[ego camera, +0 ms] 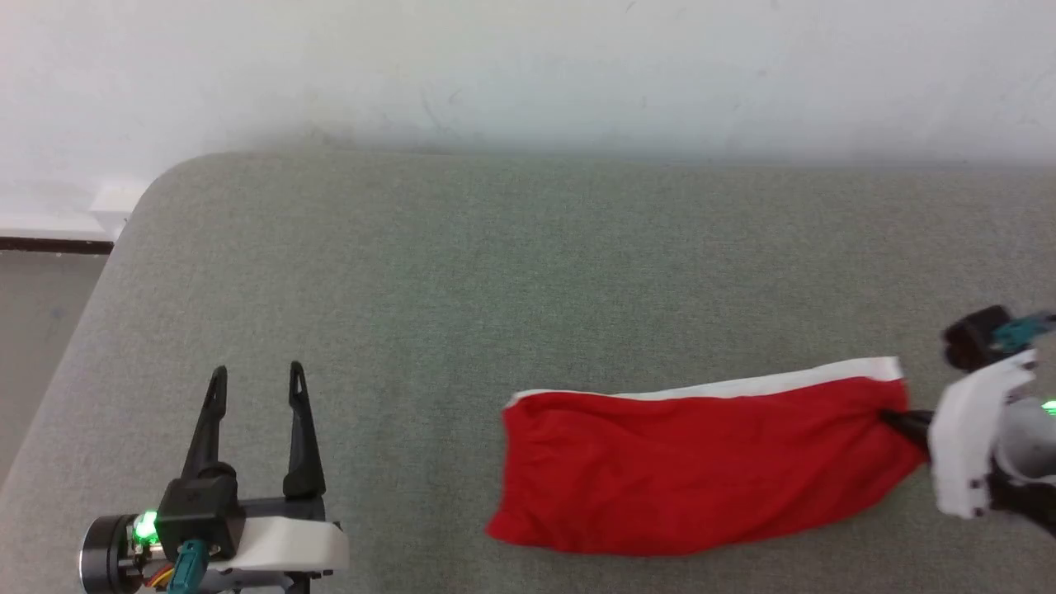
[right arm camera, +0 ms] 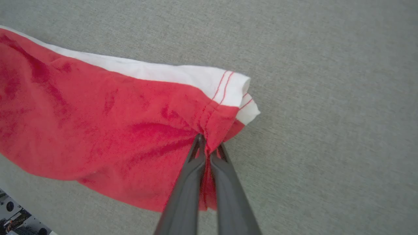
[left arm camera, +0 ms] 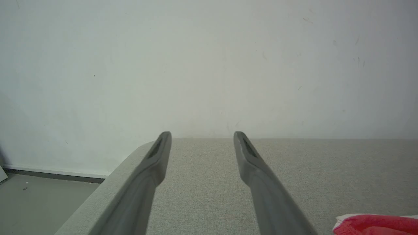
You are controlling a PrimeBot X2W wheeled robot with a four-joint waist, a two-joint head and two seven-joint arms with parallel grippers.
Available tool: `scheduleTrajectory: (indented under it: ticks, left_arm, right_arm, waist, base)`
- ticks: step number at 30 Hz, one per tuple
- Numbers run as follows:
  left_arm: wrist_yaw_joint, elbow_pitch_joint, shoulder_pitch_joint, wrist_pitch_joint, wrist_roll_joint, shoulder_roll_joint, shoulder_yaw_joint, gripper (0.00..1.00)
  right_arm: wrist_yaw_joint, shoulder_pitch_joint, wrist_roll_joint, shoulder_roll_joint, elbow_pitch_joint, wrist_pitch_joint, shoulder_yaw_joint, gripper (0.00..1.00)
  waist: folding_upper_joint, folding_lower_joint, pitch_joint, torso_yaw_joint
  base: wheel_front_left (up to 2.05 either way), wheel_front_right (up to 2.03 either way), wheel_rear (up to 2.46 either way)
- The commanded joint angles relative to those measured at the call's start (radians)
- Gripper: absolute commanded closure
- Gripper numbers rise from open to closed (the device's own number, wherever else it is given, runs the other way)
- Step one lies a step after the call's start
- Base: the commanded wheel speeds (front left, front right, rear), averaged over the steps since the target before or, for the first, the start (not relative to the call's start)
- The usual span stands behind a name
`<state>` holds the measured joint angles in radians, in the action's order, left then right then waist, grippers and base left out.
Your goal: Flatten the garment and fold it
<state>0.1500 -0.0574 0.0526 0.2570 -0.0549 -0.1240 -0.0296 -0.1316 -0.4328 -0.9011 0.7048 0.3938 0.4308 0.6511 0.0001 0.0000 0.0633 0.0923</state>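
Grips the garment point(ego camera: 701, 470) at its right end with the right pincer point(ego camera: 903, 421), fingers point(right arm camera: 191, 176) pressed together on a small pinch of red fabric just under the white band. Holds the left pincer point(ego camera: 257, 370) wide open and empty at near left, well apart from the cloth, pointing toward the far wall point(ego camera: 528, 74). Finds the garment lying on the near right part of the grey worktop point(ego camera: 495, 272), stretched left to right, white band along the far edge, left end rounded and loose, creases across the red, layers apparently doubled. Reads as the flatten step, with no fold begun yet. Calls next, as a judgement, for a pull rightward or a lift to spread the cloth, probably with the left pincer brought over to pin or take the left end so both ends tension together. Risks dragging the whole garment along instead of smoothing it, or slipping off such a thin pinch.
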Motion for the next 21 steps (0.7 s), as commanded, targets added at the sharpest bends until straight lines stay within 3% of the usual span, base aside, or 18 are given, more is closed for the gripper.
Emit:
scheduleTrajectory:
  ticks: [1, 9, 15, 21]
  left_arm:
    - [-0.006, -0.003, 0.011, 0.005, 0.013, 0.008, 0.007, 0.0]
    - [-0.024, 0.012, 0.017, 0.005, 0.038, 0.018, -0.003, 0.0]
    - [-0.031, 0.018, 0.013, 0.005, 0.045, 0.015, -0.005, 0.0]
    - [-0.035, 0.018, -0.001, 0.005, 0.049, 0.014, -0.011, 0.0]
  right_arm:
    - [0.001, 0.025, -0.009, 0.038, -0.011, 0.004, -0.021, 1.0]
    - [0.001, 0.129, 0.005, 0.168, -0.046, 0.048, -0.122, 1.0]
    - [0.001, 0.176, 0.008, 0.151, -0.221, 0.044, -0.155, 1.0]
    - [0.001, 0.162, 0.057, 0.098, -0.453, 0.089, -0.121, 1.0]
  waist:
    - [-0.0001, 0.0, -0.007, -0.01]
    - [-0.0001, 0.0, -0.007, -0.031]
    - [-0.0001, 0.0, -0.013, -0.036]
    - [-0.0001, 0.0, -0.001, -0.031]
  base:
    - [0.0, 0.0, 0.0]
    - [0.0, 0.0, 0.0]
    - [0.0, 0.0, 0.0]
    - [0.0, 0.0, 0.0]
